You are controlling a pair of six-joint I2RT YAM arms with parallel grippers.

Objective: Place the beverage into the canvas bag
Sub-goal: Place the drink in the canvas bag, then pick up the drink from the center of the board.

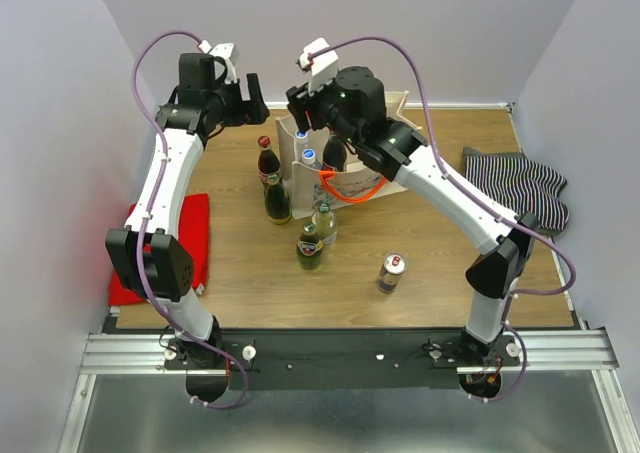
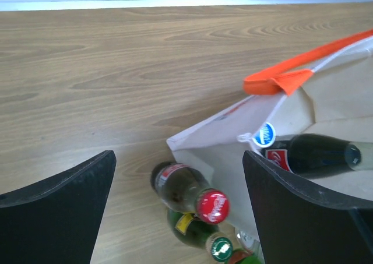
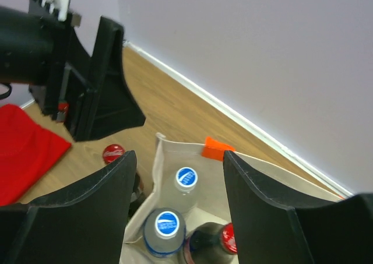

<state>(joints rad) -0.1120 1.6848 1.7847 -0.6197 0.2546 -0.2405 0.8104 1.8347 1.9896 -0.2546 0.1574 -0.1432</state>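
Canvas bag (image 1: 352,181) (three bottles (image 3: 167,226) inside) stands on bench (image 1: 430,273); left gripper (image 2: 179,156) wide, empty; right gripper (image 3: 179,155) part open, empty above it.

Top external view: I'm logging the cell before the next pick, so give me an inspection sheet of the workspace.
Surface: wooden table, no spills seen.
Job's things: canvas bag upright with three bagged bottles; four loose bottles and a can outside.
Clutter: red cloth left, striped cloth right.
Hands: left hand and right hand open, empty, near the bag.
Cables: purple cables loop along both arms, nothing snagged.
Surroundings: pale walls on three sides.
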